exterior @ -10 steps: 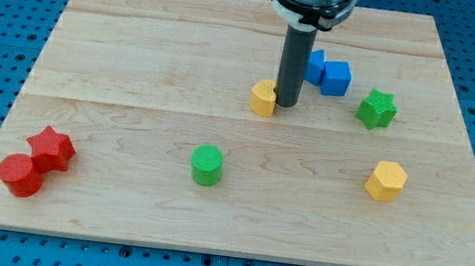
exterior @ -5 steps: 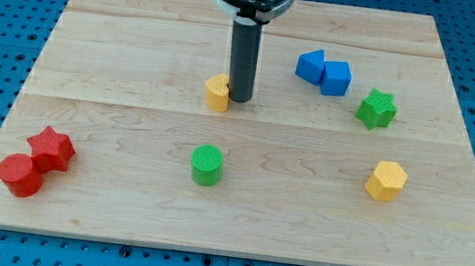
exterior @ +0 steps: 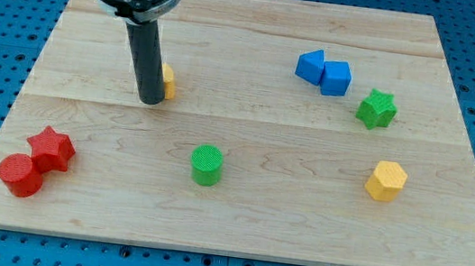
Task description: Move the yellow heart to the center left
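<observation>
The yellow heart (exterior: 167, 82) lies on the wooden board (exterior: 238, 206), left of centre in the upper half; only its right edge shows, the rest is hidden behind the rod. My tip (exterior: 149, 99) rests on the board just left of and slightly below the heart, touching or nearly touching it. The dark rod rises from the tip to the arm's head at the view's top left.
A green cylinder (exterior: 207, 165) sits below centre. A red star (exterior: 51, 147) and red cylinder (exterior: 20, 175) sit at the bottom left. Two blue blocks (exterior: 325, 72), a green star (exterior: 376, 109) and a yellow hexagon (exterior: 386, 180) are on the right.
The rod and the yellow heart have slid leftward across the board from near the centre. The rod now stands on the heart's left, covering most of it. Other blocks have not moved.
</observation>
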### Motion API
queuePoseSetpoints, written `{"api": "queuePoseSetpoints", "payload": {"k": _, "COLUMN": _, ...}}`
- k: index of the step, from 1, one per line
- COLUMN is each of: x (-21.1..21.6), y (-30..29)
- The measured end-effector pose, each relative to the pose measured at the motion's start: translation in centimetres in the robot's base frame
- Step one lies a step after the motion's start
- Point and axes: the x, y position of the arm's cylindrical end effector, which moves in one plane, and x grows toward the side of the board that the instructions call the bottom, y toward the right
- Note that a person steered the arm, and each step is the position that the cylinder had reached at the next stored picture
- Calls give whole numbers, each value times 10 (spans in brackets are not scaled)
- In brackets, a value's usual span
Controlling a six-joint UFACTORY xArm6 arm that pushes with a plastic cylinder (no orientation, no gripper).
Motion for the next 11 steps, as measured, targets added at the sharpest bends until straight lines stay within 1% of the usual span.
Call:
{"api": "queuePoseSetpoints", "payload": {"k": 2, "x": -28, "y": 0}}
{"api": "queuePoseSetpoints", "payload": {"k": 3, "x": -44, "y": 8}}
{"api": "queuePoseSetpoints", "payload": {"k": 5, "x": -57, "y": 40}}
{"api": "queuePoseSetpoints", "payload": {"k": 6, "x": -73, "y": 44}}
{"api": "queuePoseSetpoints", "payload": {"k": 7, "x": -94, "y": 43}}
{"api": "queuePoseSetpoints", "payload": {"k": 10, "x": -131, "y": 18}}
{"api": "queuePoseSetpoints", "payload": {"k": 11, "x": -132, "y": 17}}
